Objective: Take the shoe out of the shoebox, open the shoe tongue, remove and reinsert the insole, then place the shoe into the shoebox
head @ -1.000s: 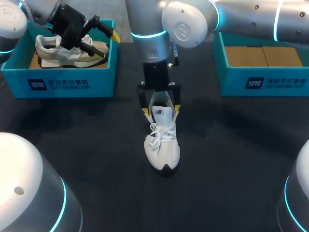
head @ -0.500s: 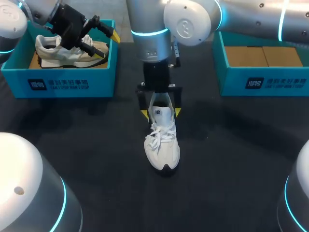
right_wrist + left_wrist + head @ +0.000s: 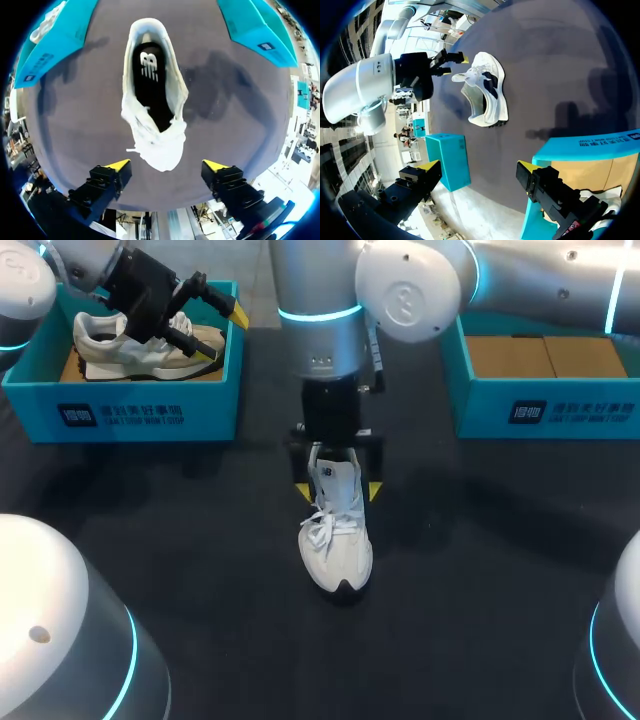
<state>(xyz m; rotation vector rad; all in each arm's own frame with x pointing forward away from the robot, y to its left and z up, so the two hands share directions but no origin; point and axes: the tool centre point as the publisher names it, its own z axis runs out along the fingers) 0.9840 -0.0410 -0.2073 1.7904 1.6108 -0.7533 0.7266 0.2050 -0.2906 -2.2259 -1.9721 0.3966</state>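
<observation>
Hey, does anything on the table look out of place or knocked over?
Nothing stands out. The white shoe stands upright on the table, its laces loose, with the open right gripper over its opening. The other shoe lies inside the left shoebox, and the right shoebox sits square.

table [image 3: 500, 580]: dark grey, matte, flat | light: diffuse | shadows: soft, blurred patches

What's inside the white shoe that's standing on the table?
Inside the white shoe lies a black insole with a white mark on its heel end. Its front end cannot be seen, because the tongue and laces cover it.
</observation>
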